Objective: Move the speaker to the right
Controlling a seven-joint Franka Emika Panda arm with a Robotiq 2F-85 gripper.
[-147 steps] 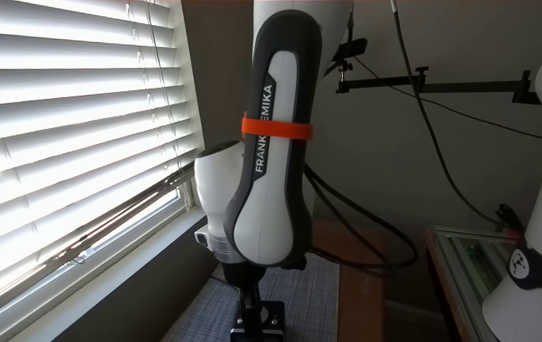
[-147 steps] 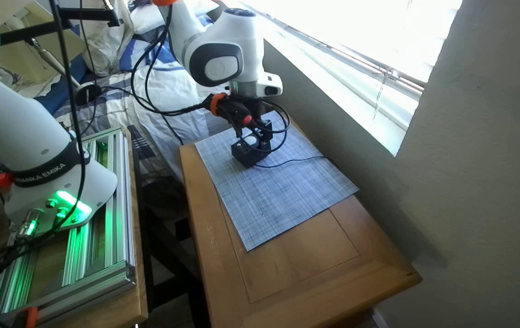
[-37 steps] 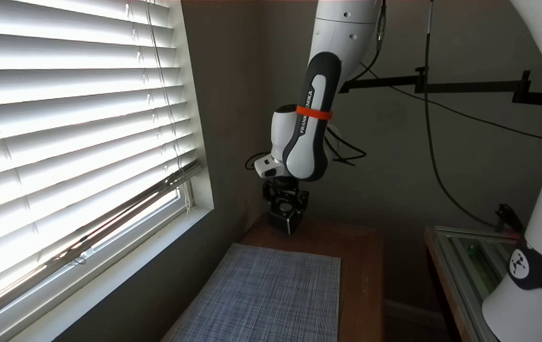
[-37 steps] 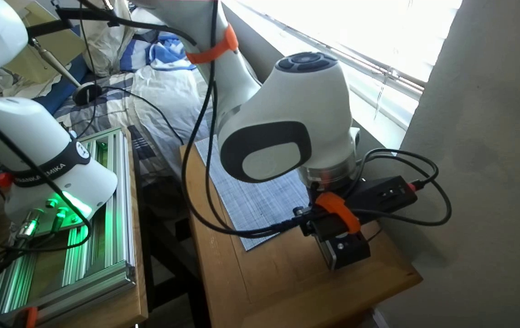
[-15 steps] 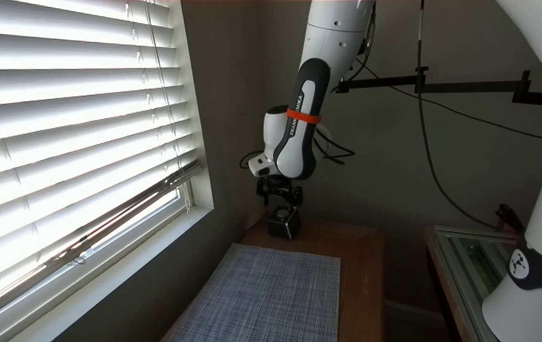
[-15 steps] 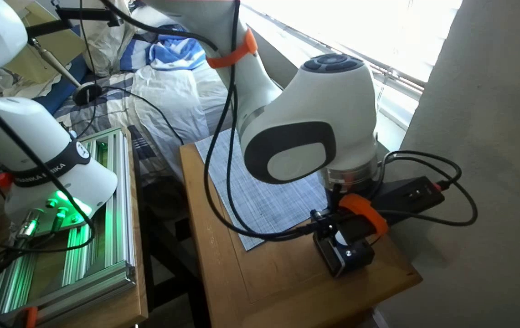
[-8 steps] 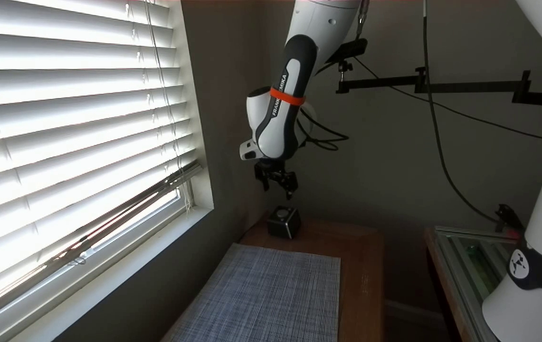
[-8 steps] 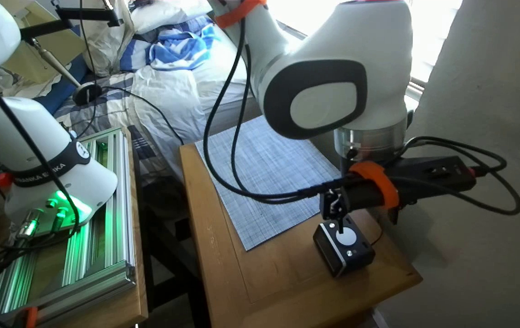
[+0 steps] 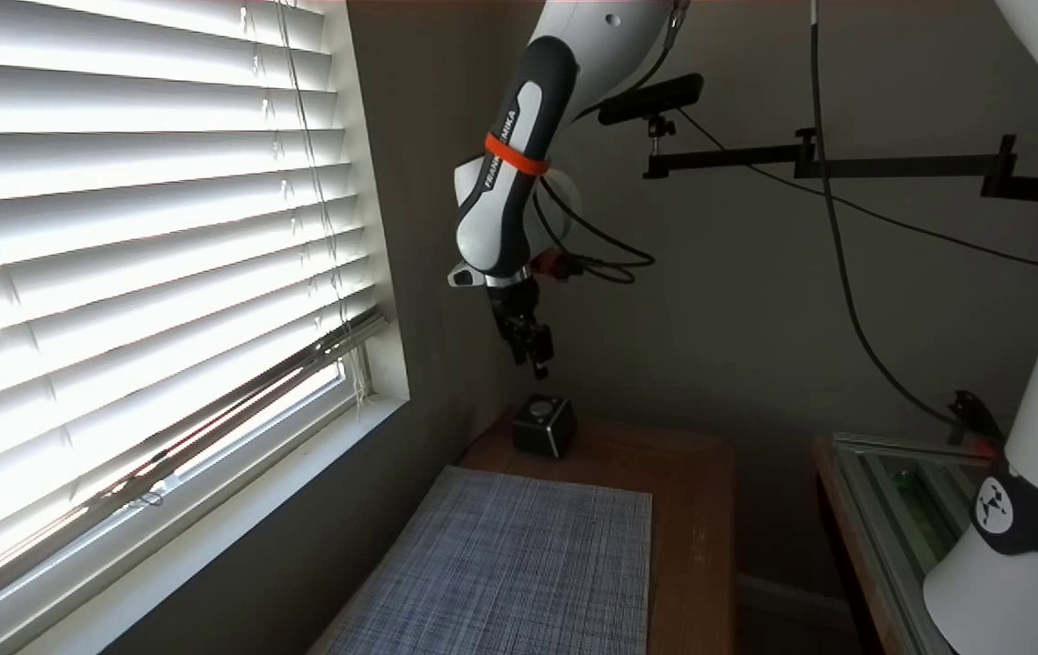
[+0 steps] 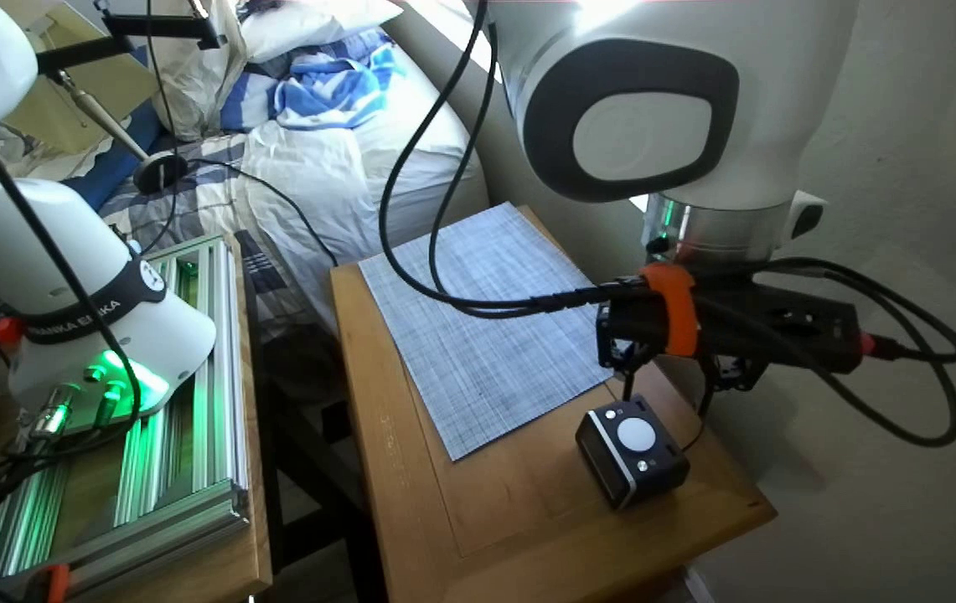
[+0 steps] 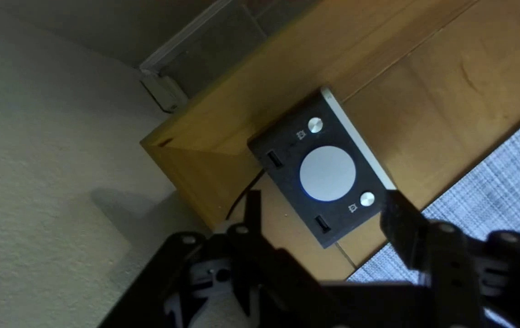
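Note:
The speaker is a small dark box with a round light disc on top and a pale edge strip. It stands upright on the bare wood of the table, beyond the mat, in both exterior views (image 9: 544, 437) (image 10: 660, 476) and in the wrist view (image 11: 328, 173). My gripper (image 9: 530, 366) is open and empty above the speaker, apart from it. It also shows above the speaker in an exterior view (image 10: 667, 398). In the wrist view my gripper (image 11: 321, 196) has its fingers wide apart, with the speaker seen between and beyond them.
The grey woven mat (image 10: 486, 335) lies on the wooden table (image 10: 545, 519) beside the speaker. A wall (image 10: 905, 209) stands close along the table's side, and window blinds (image 9: 136, 227) hang above. A thin cable (image 11: 245, 193) runs from the speaker. A bed (image 10: 318, 176) stands beyond the table.
The speaker was in my gripper on the mat, then was carried to the table's bare end and set down. My gripper has opened, let go and risen, tilting.

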